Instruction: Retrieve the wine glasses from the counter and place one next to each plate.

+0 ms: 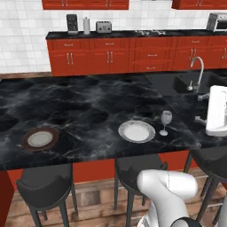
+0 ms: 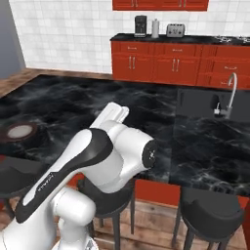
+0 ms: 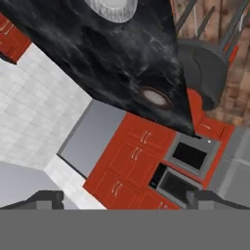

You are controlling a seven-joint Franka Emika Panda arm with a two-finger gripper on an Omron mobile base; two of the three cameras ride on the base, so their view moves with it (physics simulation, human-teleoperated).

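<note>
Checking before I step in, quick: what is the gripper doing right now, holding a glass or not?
Gripper: open, jaws spread wide, holding nothing.

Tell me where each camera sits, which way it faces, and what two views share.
Left base view: behind the arm's left, looking forward-down over the island, grey plate and wine glass; white arm lower right.
Right base view: behind its right; arm fills foreground.
Hand view: on the hand, rolled, facing the island's end.
All share the brown-rimmed plate.
</note>
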